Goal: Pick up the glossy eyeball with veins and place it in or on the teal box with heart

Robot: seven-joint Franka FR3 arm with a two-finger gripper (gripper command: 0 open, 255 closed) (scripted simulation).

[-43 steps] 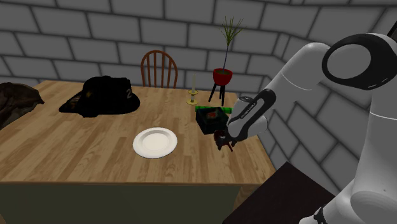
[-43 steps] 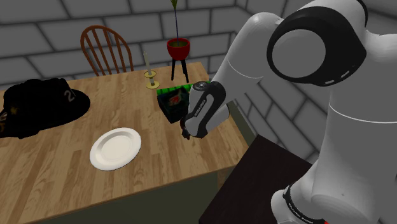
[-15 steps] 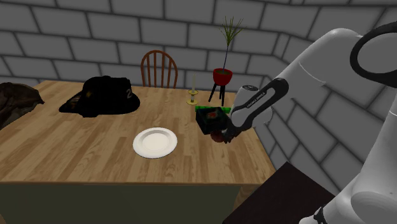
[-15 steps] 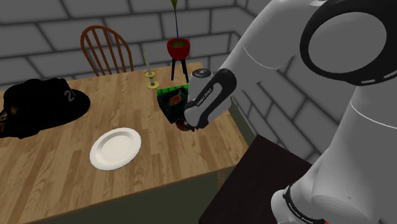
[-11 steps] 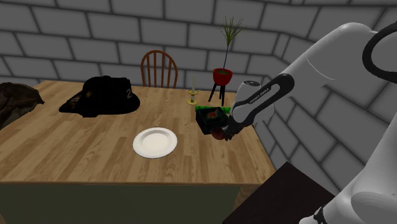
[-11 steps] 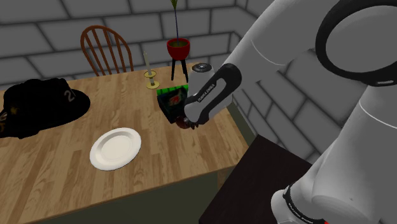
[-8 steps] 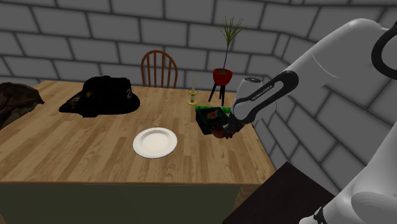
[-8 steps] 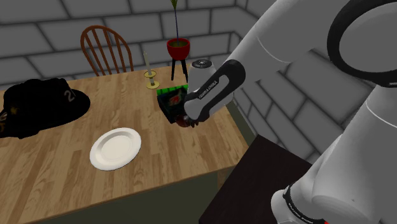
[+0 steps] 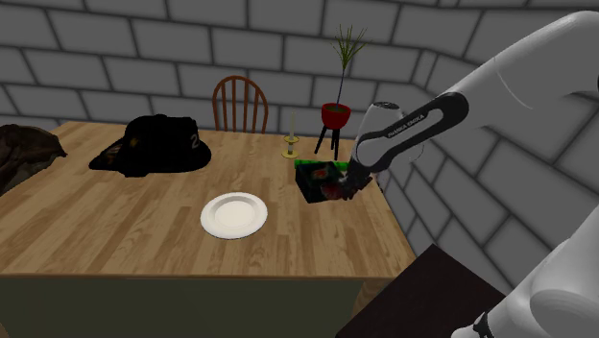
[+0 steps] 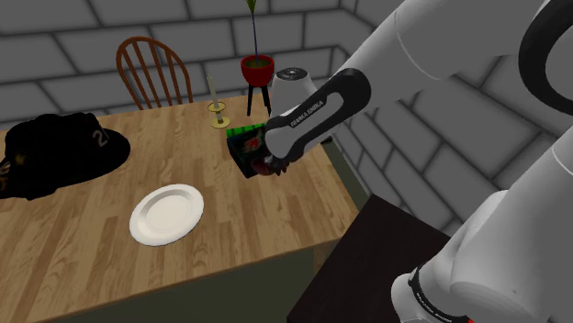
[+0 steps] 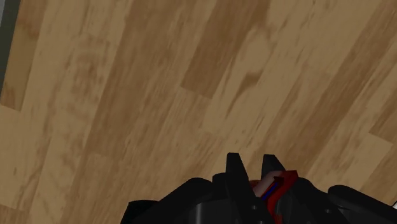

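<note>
Hand (image 10: pixel 272 169) closed on the red eyeball (image 9: pixel 331 190), held at the near edge of the dark, green-rimmed box (image 9: pixel 311 173) over the wooden surface (image 9: pixel 144 226). Box contents indiscernible. Behind, a red pot (image 9: pixel 335 115) holds a thin plant (image 9: pixel 347 46).

Two black fingers (image 11: pixel 234 168) of the jaws stand close together, and between them sits the eyeball (image 11: pixel 280 188), clasped on both sides. Little of it shows past the black housing: a glossy red surface, a pale pink patch near one fingertip and a small spot of blue. Beyond the jaws lies the wooden worktop (image 11: pixel 159 83), its light brown planks running at a slant, some boards darker than others, with streaky grain and a few darker knots. Well away from the jaws the wood ends at a straight edge, and past that edge runs a narrow dull grey strip (image 11: pixel 5 38).
</note>
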